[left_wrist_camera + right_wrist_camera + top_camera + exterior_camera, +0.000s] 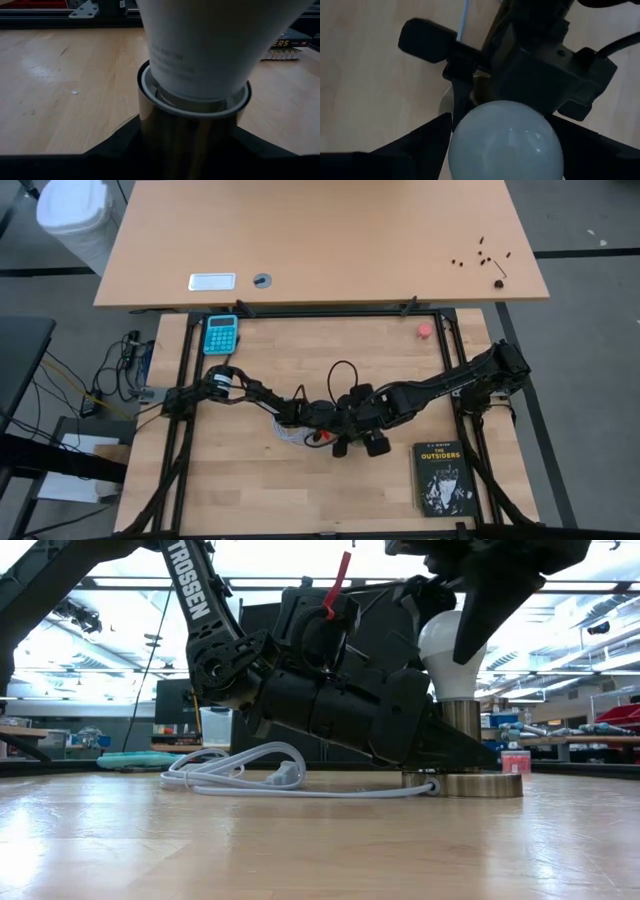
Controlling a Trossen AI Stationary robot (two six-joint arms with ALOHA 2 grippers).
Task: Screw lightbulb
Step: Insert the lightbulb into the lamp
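While left gripper (192,150) clamps socket (192,125), right gripper (505,150) straddles lightbulb (506,142).

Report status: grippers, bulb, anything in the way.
Left gripper clamps the socket. Right gripper shut on the bulb, seated upright in the socket. Cord beside it, nothing blocking.

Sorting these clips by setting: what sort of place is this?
Probably a robotics lab or workshop: a framed wooden table with two arms, cluttered workbenches behind, and bright ceiling lights overhead.
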